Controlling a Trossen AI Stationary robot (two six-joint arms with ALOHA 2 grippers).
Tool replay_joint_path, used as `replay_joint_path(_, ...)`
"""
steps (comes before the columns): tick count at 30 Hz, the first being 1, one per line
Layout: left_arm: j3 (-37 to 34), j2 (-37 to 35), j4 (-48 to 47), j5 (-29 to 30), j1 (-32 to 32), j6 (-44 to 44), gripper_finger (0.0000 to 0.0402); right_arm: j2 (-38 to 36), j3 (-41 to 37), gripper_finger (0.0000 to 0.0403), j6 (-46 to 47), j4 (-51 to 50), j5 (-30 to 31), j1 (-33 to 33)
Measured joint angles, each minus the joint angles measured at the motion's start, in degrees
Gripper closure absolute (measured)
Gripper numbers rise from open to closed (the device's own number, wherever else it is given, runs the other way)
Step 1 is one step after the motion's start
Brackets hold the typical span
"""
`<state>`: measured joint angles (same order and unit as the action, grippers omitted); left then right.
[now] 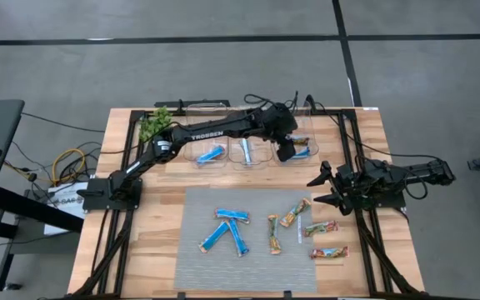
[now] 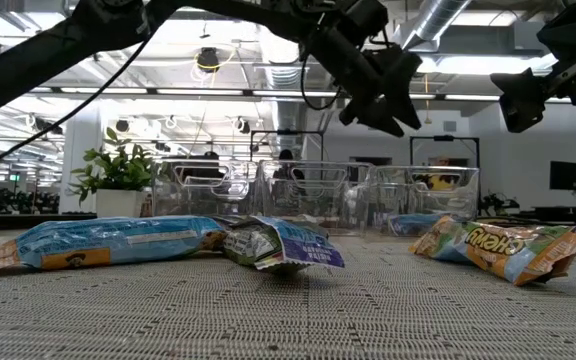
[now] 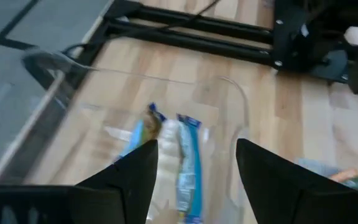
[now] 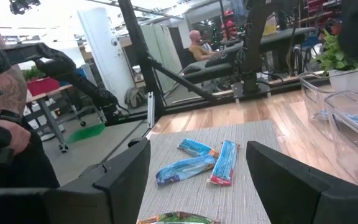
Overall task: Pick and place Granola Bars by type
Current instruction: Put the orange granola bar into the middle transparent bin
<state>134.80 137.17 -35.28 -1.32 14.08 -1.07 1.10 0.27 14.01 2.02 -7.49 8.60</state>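
Left gripper (image 1: 288, 150), fingers spread and empty, hangs over the right bin (image 1: 300, 148) beyond the mat (image 1: 248, 275). Right gripper (image 1: 323, 187), likewise spread and empty, waits off the mat's right edge. Blue bars (image 1: 232, 216) and tan bars (image 1: 321, 227) lie on the mat; others lie in the bins.

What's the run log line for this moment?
left gripper: open, empty, over right bin | right gripper: open, waiting beside mat | blue bars, tan bars on mat
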Motion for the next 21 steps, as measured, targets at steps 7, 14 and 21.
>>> replay_joint_path(7,-12.52,-9.60,5.06,0.81,-2.11,-2.53,0.0192,0.02,0.00,0.0143,0.01,-0.04,0.01,0.00)
replay_joint_path(14,-41.84,-27.90,18.88,8.46,-5.91,-7.67,0.0192,0.02,0.00,0.0143,0.01,-0.04,0.01,0.00)
replay_joint_path(21,-61.30,-40.89,20.87,15.85,-14.68,-18.45,0.0192,0.00,0.00,0.0143,0.01,-0.02,0.01,0.00)
